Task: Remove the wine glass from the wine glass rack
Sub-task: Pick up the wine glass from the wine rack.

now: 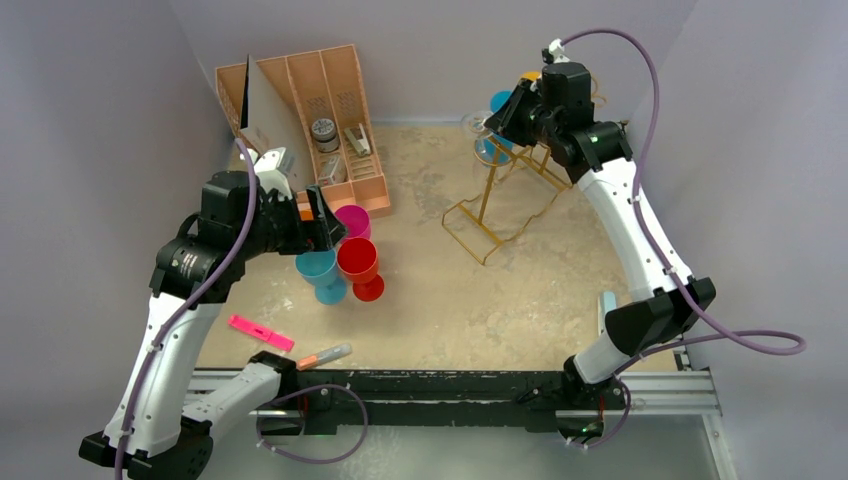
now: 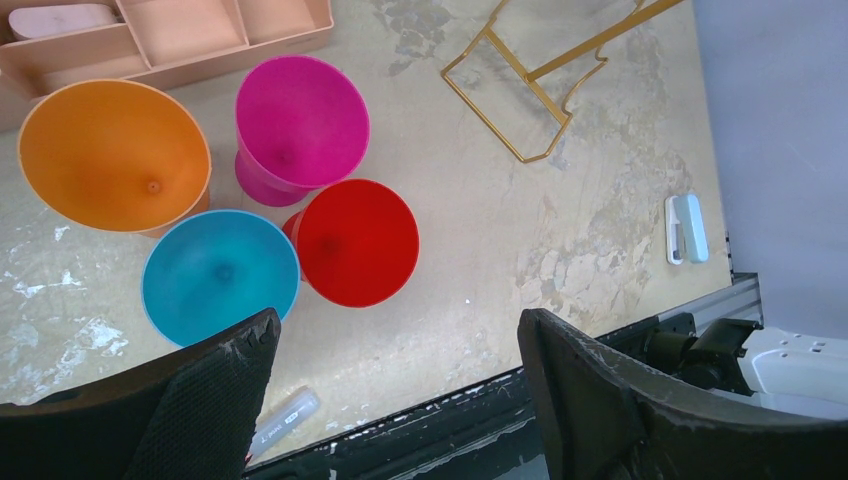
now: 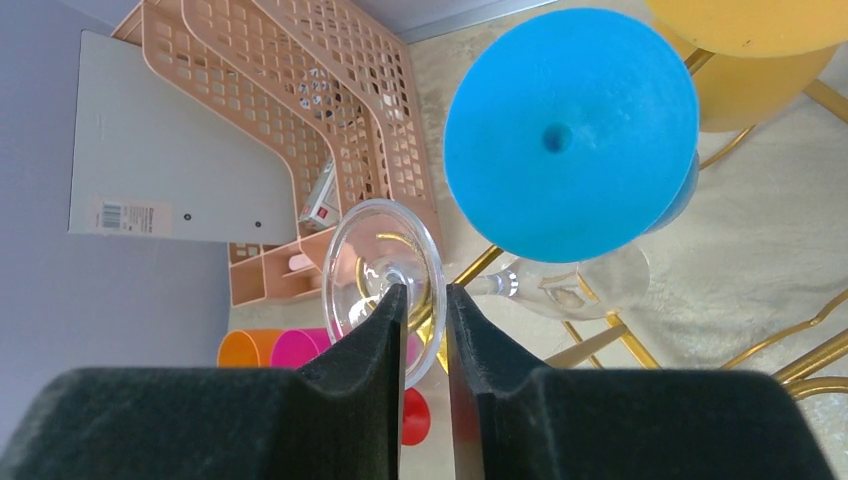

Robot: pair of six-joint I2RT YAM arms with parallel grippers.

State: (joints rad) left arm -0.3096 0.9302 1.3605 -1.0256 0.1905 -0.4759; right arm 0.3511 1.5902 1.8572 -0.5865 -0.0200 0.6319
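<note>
The clear wine glass (image 1: 478,125) hangs upside down on the gold wine glass rack (image 1: 490,215) at the back right of the table. In the right wrist view its round foot (image 3: 385,260) stands on edge and its bowl (image 3: 570,285) lies behind a gold arm. My right gripper (image 3: 425,290) has its two black fingers drawn close on either side of that foot, by the stem. My left gripper (image 2: 400,325) hangs wide open with nothing in it, above the table beside a cluster of coloured cups. The rack's base (image 2: 530,90) shows in the left wrist view.
A blue glass (image 3: 570,130) and a yellow glass (image 3: 750,60) hang on the rack beside the clear one. Orange (image 2: 112,155), pink (image 2: 300,120), red (image 2: 355,240) and blue (image 2: 220,275) cups stand together. The tan organiser (image 1: 320,100) sits back left. Two markers (image 1: 260,332) lie near the front.
</note>
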